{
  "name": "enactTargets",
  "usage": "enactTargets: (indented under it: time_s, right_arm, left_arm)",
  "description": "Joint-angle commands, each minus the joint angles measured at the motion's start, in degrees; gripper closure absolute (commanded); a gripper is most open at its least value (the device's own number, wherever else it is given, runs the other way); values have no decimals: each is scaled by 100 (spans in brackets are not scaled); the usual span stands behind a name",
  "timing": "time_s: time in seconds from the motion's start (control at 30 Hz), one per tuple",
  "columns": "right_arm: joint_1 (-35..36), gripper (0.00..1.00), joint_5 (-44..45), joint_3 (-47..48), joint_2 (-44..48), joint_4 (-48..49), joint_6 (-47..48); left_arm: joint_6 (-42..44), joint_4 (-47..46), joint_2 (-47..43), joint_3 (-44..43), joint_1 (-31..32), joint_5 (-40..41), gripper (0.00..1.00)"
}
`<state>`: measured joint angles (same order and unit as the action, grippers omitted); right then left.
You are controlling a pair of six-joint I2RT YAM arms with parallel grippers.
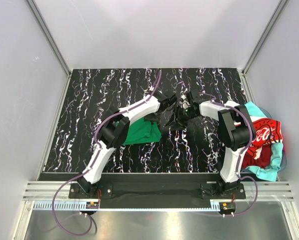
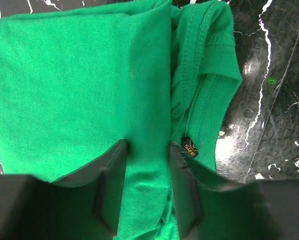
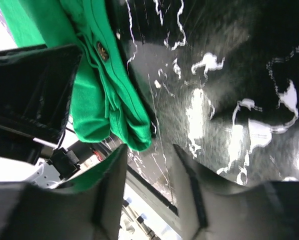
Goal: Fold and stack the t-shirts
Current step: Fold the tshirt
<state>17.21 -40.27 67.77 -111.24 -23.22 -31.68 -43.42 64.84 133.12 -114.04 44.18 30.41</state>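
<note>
Lab test cell (white panels (image 1: pixel 154 30), marbled table (image 1: pixel 89 95)).

Overall light: bright, even and diffuse from overhead in the top view; the white walls (image 1: pixel 139 30) are evenly lit.
Shadows: soft and faint under the arms on the marbled table (image 1: pixel 84 100); no hard edges.
Glare: the glossy table throws white patches in the right wrist view; the metal ledge (image 1: pixel 154 222) carries a thin bright line.
Colour: the green t-shirt (image 2: pixel 64 90) is saturated, with darker shade along its folds.
Focus: the weave is sharp in the left wrist view; the black fingers (image 2: pixel 112 192) near the lens are dark and soft.
Blur: the right wrist view is barely smeared across the table.
Exposure: the lower left of the right wrist view is blown white.
Distortion: the frame rails splay outward at the edges of the top view.
</note>
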Motion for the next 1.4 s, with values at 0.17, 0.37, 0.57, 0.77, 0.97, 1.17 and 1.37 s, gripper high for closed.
enactTargets:
  time_s: [0.17, 0.37, 0.57, 0.77, 0.97, 1.17, 1.37]
  right_arm:
    - [177, 84, -665, 509, -511, 914, -618]
    - [484, 89, -850, 1027, -960, 1381, -1145]
    - [792, 94, -1035, 1300, -1522, 2145, -1744]
    - [880, 98, -895, 1116, -1830, 2665, -1991]
    - [907, 98, -352, 1124, -2077, 1833, -1333]
    - [951, 98, -69, 1151, -2130, 1532, -1209]
    - [1021, 99, 90, 1134, -2077, 1408, -1147]
  left_arm:
    - [184, -191, -418, 188, 11, 44, 100]
    - [325, -375, -1042, 567, -76, -360, 100]
    - [369, -498, -1481, 804, -217, -703, 100]
    - [431, -595, -1631, 892, -279, -941, 100]
    - [519, -648, -1745, 892, -279, -1196, 100]
    - [589, -648, -1869, 866, -279, -1450, 100]
    - [457, -622, -1720, 594, -279, -1758, 100]
